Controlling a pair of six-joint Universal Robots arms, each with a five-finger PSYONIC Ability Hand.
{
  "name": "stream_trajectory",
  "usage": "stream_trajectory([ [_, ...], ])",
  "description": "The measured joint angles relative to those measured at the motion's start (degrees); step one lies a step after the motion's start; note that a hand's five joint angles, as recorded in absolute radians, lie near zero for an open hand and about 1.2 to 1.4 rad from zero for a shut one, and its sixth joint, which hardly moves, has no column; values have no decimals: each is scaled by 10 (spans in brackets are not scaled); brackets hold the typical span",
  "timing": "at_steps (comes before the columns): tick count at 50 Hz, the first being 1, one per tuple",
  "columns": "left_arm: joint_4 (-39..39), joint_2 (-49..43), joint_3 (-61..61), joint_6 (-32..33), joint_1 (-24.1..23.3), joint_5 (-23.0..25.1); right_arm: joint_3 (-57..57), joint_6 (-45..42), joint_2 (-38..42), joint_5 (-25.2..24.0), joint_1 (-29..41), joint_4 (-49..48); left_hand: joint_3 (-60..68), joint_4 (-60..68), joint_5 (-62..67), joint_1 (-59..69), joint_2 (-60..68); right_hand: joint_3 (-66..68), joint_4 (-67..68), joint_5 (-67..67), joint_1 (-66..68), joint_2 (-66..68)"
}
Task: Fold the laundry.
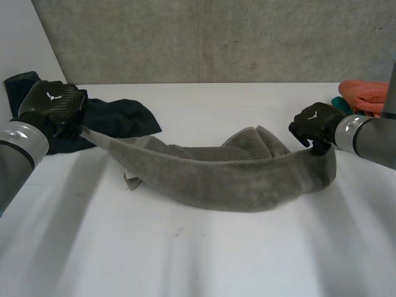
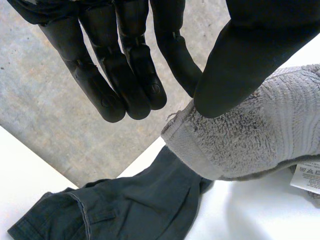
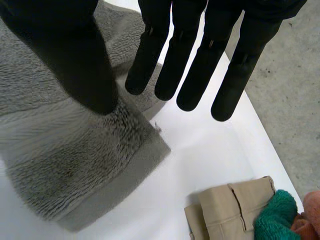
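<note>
A grey towel (image 1: 223,179) is stretched across the middle of the white desk (image 1: 198,260) between the two hands. Both its ends are lifted, its long middle sags down onto the desk, and a bunched fold lies behind it toward the right. The left hand (image 1: 52,105) holds the towel's left end up at the far left of the desk. In the left wrist view its fingers (image 2: 105,75) are straight and close together, while the thumb (image 2: 240,55) presses on the towel's corner and pinches it against the nearest finger, so this hand grips the towel. A white label (image 2: 307,175) shows at the towel's edge near that corner. A dark garment (image 1: 117,117) lies crumpled on the desk under and behind this hand, and the towel's raised end passes over its near side. The right hand (image 1: 315,127) holds the other end at the right of the desk, and the towel drops from it in a short curve to the surface. In the right wrist view that hand's fingers (image 3: 192,70) reach straight out past the towel's corner, slightly spread. Its thumb bears down on the towel's upper face, so the cloth is clamped between thumb and hand. Past the right hand, near the desk's far right corner, tan trousers (image 3: 235,210) lie touching a teal cloth (image 3: 277,212) and an orange cloth (image 1: 365,93), all apart from the towel. A grey concrete wall (image 1: 216,37) stands behind the desk.
</note>
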Motion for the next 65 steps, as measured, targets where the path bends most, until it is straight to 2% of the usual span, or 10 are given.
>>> stream_trajectory([
  [3, -8, 5, 1, 0, -4, 4, 11, 3, -2, -4, 0, -12, 0, 0, 0, 0, 0, -204, -205, -210, -204, -199],
  [6, -10, 5, 3, 1, -8, 7, 8, 12, 7, -2, 3, -23, 0, 0, 0, 0, 0, -275, -276, -285, -271, -270],
  [25, 4, -18, 4, 0, -27, 6, -113, 13, 152, 70, 26, -36, 0, 0, 0, 0, 0, -283, -290, -301, -276, -277],
  [33, 3, -22, 2, 2, -19, 8, -162, 0, 197, 73, 18, -17, 0, 0, 0, 0, 0, -267, -270, -265, -262, -260],
  [37, 3, -24, 2, 3, -14, 9, -186, 0, 213, 69, 13, 2, 0, 0, 0, 0, 0, 18, 15, 15, 23, 33],
  [39, 1, -24, 2, 2, -13, 8, -190, 14, 203, 67, 9, 10, 0, 0, 0, 0, 0, 114, 116, 103, 84, 125],
  [48, -23, -2, 6, 4, -11, 4, -84, 91, 57, 46, -26, 40, 0, 0, 0, 0, 0, 121, 125, 104, 84, 125],
  [53, -77, 29, 8, 13, -8, -6, 23, 24, -41, 28, -62, 96, 0, 0, 0, 0, 0, 121, 125, 104, 84, 125],
  [57, -147, 48, 6, 35, -3, -17, 96, -81, -98, 29, -90, 181, 0, 0, 0, 0, 0, 121, 125, 104, 84, 125],
  [65, -259, 49, -8, 107, 3, -20, 155, -161, -120, 40, -100, 272, 0, 0, 0, 0, 0, 121, 125, 104, 84, 125],
])
